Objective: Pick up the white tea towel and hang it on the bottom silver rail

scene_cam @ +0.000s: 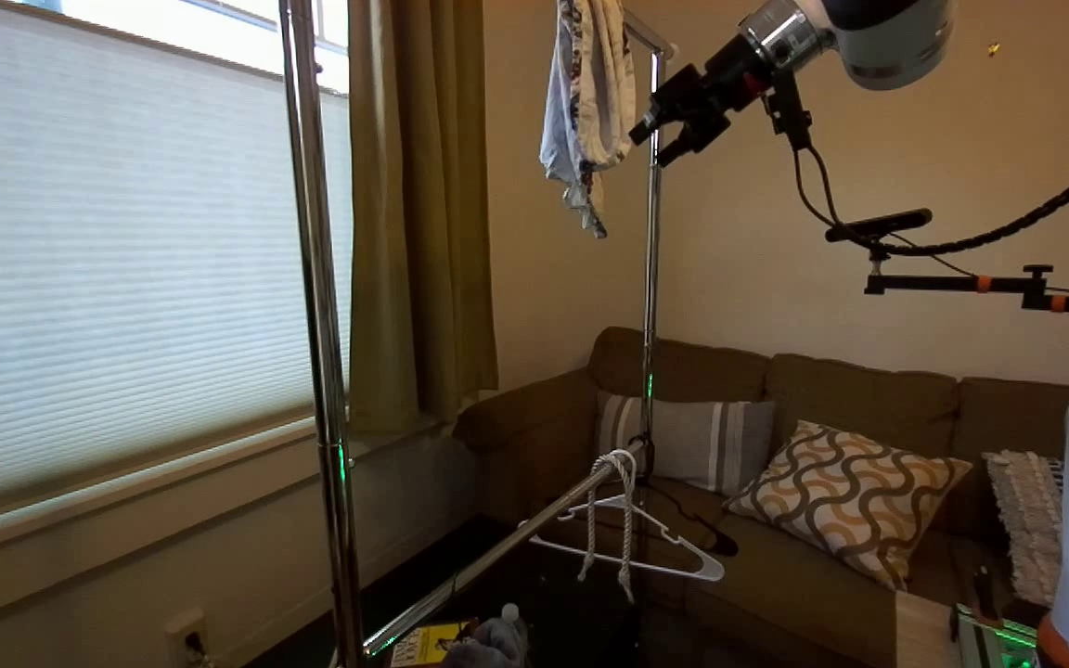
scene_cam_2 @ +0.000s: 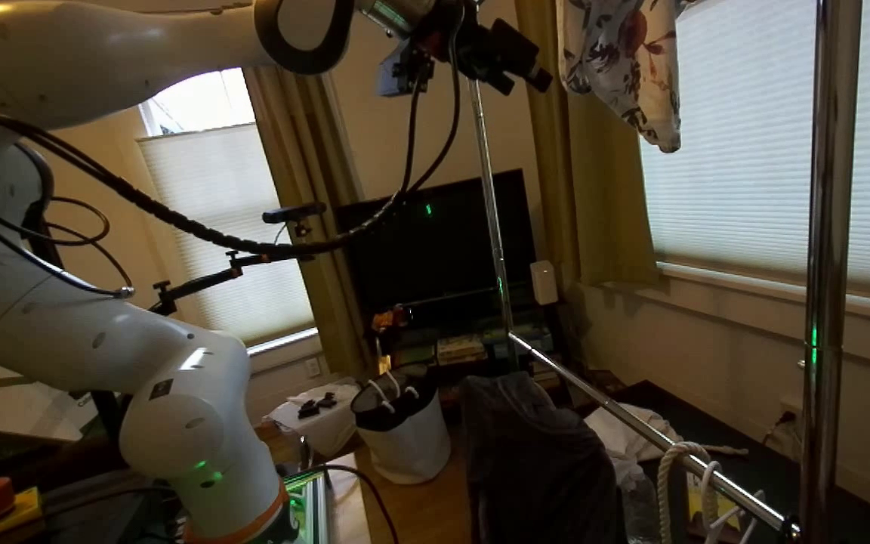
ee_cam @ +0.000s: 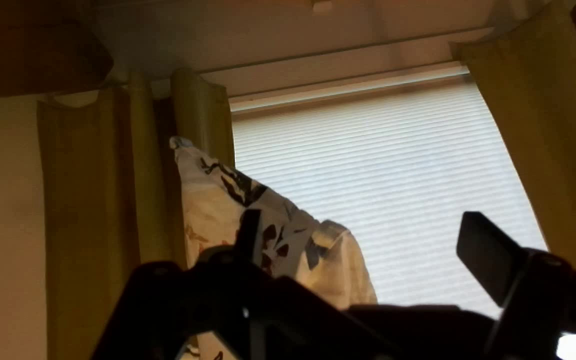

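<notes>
The white tea towel (scene_cam: 590, 102), with dark and reddish printed patches, hangs high at the rack's upper crossbar (scene_cam: 648, 35). Its top is cut off in both exterior views; it also shows in an exterior view (scene_cam_2: 620, 57) and in the wrist view (ee_cam: 278, 225). My gripper (scene_cam: 650, 148) is beside the towel; it also shows in an exterior view (scene_cam_2: 526, 83). In the wrist view the gripper (ee_cam: 363, 245) has its fingers wide apart with nothing held between them, and the towel shows behind the left finger. The bottom silver rail (scene_cam: 516, 538) is far below; it also shows in an exterior view (scene_cam_2: 609, 404).
A white hanger (scene_cam: 683, 564) and a white rope (scene_cam: 627, 529) hang on the bottom rail. Upright silver poles (scene_cam: 316, 278) (scene_cam_2: 828, 227) stand at the rack's ends. A sofa (scene_cam: 711, 371) with cushions stands behind. A dark cloth (scene_cam_2: 533, 461) and a basket (scene_cam_2: 405, 446) stand low.
</notes>
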`<action>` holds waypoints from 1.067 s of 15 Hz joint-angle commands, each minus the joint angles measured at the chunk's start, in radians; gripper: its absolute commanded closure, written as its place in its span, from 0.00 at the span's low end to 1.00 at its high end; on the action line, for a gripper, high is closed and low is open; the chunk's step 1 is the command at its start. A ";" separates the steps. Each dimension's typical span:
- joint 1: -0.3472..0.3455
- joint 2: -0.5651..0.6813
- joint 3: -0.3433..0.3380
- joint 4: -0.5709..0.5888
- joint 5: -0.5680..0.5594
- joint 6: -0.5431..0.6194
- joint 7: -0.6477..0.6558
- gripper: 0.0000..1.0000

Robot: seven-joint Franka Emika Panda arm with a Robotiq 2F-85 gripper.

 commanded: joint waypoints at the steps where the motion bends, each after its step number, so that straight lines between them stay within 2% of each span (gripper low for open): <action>1: -0.004 0.097 0.001 0.083 -0.012 0.033 0.015 0.00; 4: -0.002 0.164 -0.003 0.132 -0.003 0.048 0.020 0.00; 5: -0.005 0.181 -0.001 0.143 -0.003 0.055 0.022 0.16; 6: -0.003 0.195 -0.003 0.154 0.001 0.058 0.018 0.27; 9: -0.008 0.227 0.002 0.183 0.000 0.046 0.021 0.51; 14: -0.038 0.202 0.035 0.169 -0.041 0.039 0.044 0.89; 16: -0.052 0.190 0.048 0.162 -0.062 0.036 0.060 1.00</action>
